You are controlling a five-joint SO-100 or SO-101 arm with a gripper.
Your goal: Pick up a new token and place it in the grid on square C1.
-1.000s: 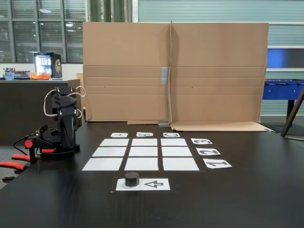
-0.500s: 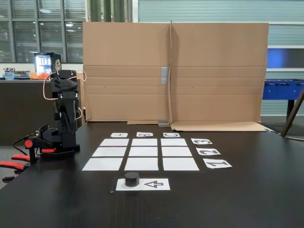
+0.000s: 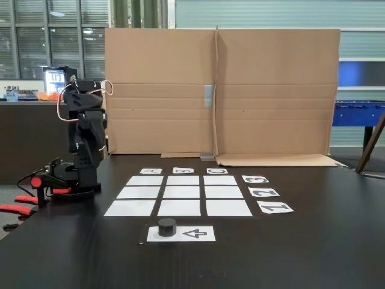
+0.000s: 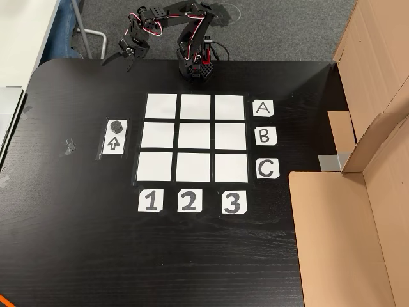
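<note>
The token, a small dark puck, sits on a white sheet with a printed arrow beside the grid. The grid is nine white rectangles with label cards A, B, C and 1, 2, 3. Square C1 is bare, the corner cell nearest the "1" card. The black arm stands half-folded at the table's edge. In the other view my gripper hangs beyond that edge, far from the token. Its jaws are wide apart.
A large cardboard screen stands along the far side of the table in the fixed view. Pieces of tape lie on the dark tabletop. Orange clamps hold the arm's base at the edge.
The arm's upper part has lifted from its folded pose and stands taller now. The token and the papers have not moved.
</note>
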